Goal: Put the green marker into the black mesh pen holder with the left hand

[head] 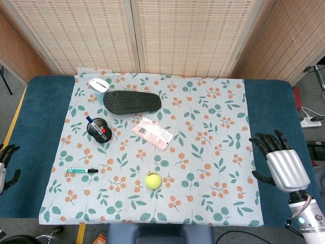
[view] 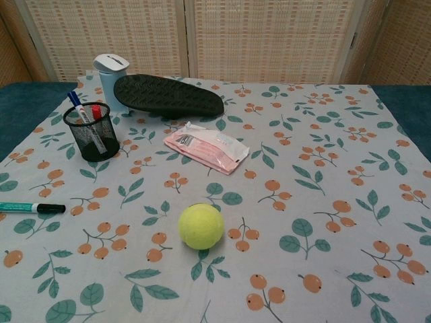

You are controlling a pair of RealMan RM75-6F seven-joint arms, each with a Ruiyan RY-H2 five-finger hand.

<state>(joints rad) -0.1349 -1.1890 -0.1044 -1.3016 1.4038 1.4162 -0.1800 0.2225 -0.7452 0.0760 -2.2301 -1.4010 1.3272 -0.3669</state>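
The green marker (head: 81, 172) lies flat on the patterned cloth near its left edge, black cap pointing right; the chest view shows the marker (view: 30, 208) at the far left. The black mesh pen holder (head: 99, 129) stands upright behind it with a blue and a red pen inside, and appears as the holder (view: 91, 131) in the chest view. My left hand (head: 6, 168) rests at the frame's left edge over the blue table, well left of the marker, holding nothing. My right hand (head: 282, 161) lies open at the right, off the cloth, fingers spread.
A yellow tennis ball (head: 153, 180) sits in the front middle of the cloth. A pink packet (head: 152, 133) lies in the centre. A black slipper (head: 132, 101) and a white-capped container (head: 98, 85) are at the back left, just behind the holder.
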